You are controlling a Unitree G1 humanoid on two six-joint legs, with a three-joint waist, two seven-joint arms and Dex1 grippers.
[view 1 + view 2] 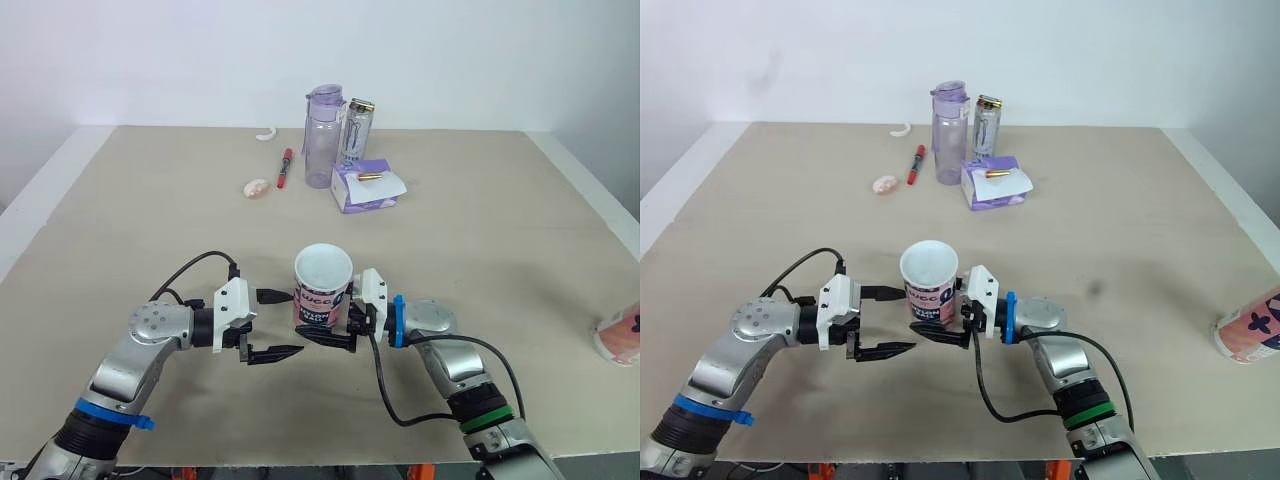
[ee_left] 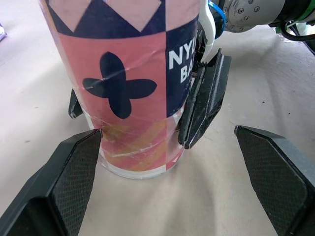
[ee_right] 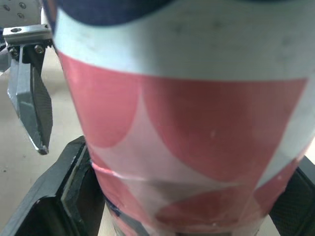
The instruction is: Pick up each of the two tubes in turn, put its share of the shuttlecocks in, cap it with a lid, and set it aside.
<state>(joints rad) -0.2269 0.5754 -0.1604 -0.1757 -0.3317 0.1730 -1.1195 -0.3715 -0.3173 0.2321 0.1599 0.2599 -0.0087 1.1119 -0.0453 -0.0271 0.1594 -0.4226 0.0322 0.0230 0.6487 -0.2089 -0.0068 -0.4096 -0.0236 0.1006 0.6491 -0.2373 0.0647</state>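
Left wrist view: left gripper (image 2: 170,196) spread wide, holding nothing; one finger sits just beside the base of the tube (image 2: 128,88).
Right gripper (image 1: 326,326): closing on that tube low down, a finger on each side; you have it upright on the table (image 1: 480,260), near the front edge.
Progress: early, I judge. First tube about to be gripped, not yet set aside.
Second tube (image 1: 1248,328): upright at the table's right edge, well apart, looks untouched.
Hard to tell: the first tube's top reads white; open mouth or lid, and any contents, unclear.
Far end: purple bottle (image 1: 323,137), red pen (image 1: 285,167).
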